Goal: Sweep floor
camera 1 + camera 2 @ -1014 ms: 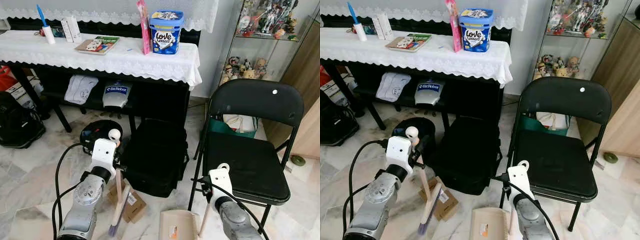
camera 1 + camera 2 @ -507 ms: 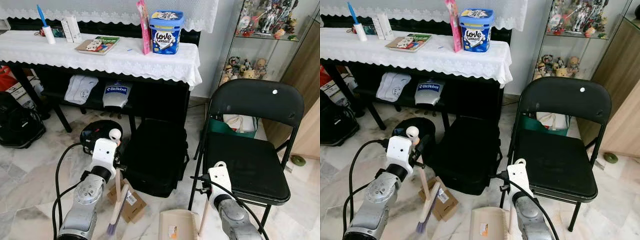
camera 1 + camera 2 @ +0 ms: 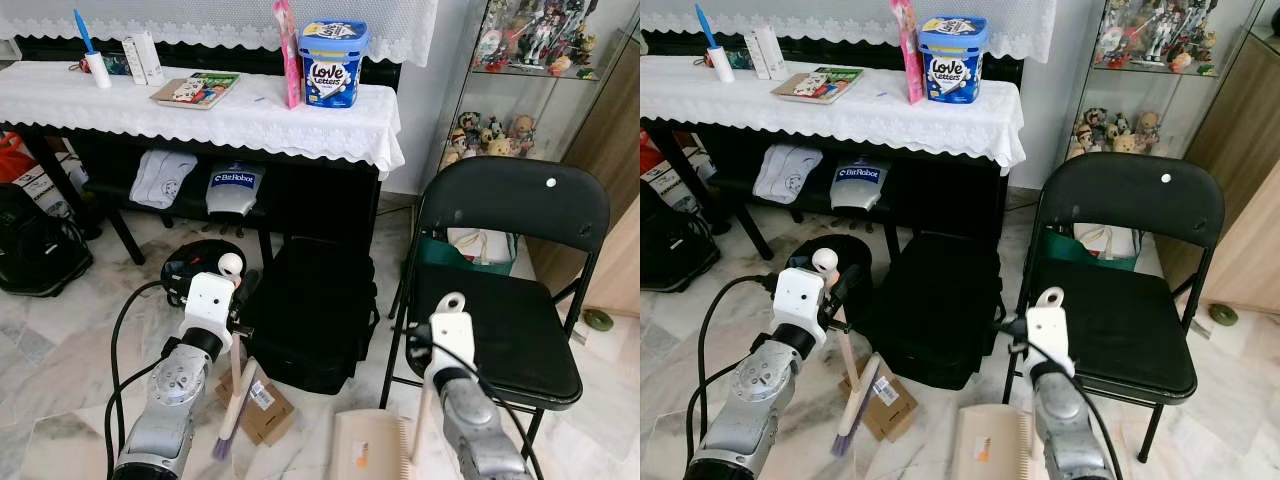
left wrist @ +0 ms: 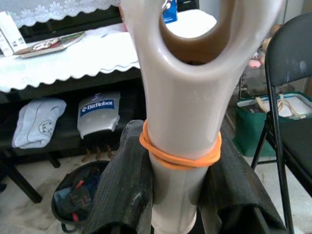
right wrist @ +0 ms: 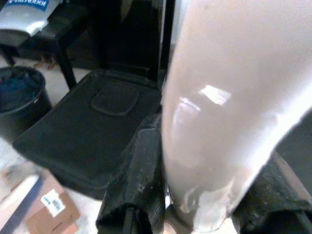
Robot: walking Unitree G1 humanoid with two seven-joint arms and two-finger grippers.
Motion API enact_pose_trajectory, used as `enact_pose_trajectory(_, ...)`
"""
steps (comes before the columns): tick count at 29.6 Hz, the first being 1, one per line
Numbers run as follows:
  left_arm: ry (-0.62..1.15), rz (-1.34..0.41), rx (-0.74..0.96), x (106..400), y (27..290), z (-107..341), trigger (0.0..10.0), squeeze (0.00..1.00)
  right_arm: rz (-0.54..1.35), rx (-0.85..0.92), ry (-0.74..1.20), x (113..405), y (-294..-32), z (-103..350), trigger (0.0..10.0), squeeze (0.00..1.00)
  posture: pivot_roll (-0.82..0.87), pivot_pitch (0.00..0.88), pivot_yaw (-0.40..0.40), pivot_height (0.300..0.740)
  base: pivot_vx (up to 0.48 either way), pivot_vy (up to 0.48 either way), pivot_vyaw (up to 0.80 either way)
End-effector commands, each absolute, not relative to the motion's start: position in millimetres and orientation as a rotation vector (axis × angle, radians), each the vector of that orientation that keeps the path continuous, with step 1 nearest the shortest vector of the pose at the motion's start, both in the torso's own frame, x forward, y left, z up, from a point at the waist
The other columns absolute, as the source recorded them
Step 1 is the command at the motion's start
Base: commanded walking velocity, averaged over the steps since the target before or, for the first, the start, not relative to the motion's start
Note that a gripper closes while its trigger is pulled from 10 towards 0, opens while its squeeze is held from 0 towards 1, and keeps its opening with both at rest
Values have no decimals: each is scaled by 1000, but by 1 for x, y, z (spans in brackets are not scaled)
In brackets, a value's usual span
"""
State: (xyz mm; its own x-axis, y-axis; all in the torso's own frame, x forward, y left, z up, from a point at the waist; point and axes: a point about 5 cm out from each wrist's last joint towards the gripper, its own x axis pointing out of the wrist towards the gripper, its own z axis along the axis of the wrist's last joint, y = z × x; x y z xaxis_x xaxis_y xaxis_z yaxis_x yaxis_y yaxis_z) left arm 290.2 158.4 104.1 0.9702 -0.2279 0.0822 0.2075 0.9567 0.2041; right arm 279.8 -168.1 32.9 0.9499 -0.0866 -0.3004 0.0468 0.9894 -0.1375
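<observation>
— Two pincers are working here; what is each one gripping?

— Left pincer (image 4: 178, 195) is clamping its black fingers (image 4: 124, 190) on the pale handle of the broom (image 3: 237, 395), just under an orange rubber band (image 4: 180, 155) that is wrapping the handle. Right pincer (image 5: 195, 195) is squeezing the whitish handle of the dustpan (image 3: 372, 452) in the same way, one finger on each side.

— Where are the broom and dustpan sitting?

— The broom is hanging down from the left pincer, its purple-tipped bristles reaching the marble floor (image 3: 60, 350) beside a small cardboard box (image 3: 262, 405). The dustpan is resting low in front of the robot, between the two arms, its beige pan lying flat on the floor with the comb edge facing the right arm.

— What is lying around them?

— Just beyond the box, a black bag (image 3: 315, 310) is lying flat on the floor, and a round black bin (image 3: 195, 265) is standing behind the left arm. To the right, a black folding chair (image 3: 500, 270) is standing next to the right arm, with a green bag (image 3: 445, 255) tucked behind it.

— And farther back?

— A tabletop (image 3: 100, 100) under a white lace cloth is carrying a blue tub (image 3: 333, 65) reading "Love Letters", a book (image 3: 195, 89) and a pink packet (image 3: 290, 55). Under it, a grey "BitRobot" item (image 3: 232, 188) is resting on a dark shelf. A glass cabinet (image 3: 530, 70) of figurines is standing behind the chair.
</observation>
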Motion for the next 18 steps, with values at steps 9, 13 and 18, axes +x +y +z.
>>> enact_pose_trajectory(9, -142, -213, 221, 294, 161, 113, 10000, 0, -85, -104, 275, 283, -166, 33, 10000, 0, 61, 0, 16, 740, 0, 111, 0)
enact_pose_trajectory(13, -148, -206, 222, 295, 162, 114, 10000, 0, -83, -94, 262, 283, -165, 34, 10000, 0, 59, 0, 17, 740, 0, 331, 0)
enact_pose_trajectory(18, -158, -193, 218, 295, 163, 116, 10000, 0, -76, -93, 256, 284, -164, 33, 10000, 0, 59, 0, 17, 740, 0, 338, 0)
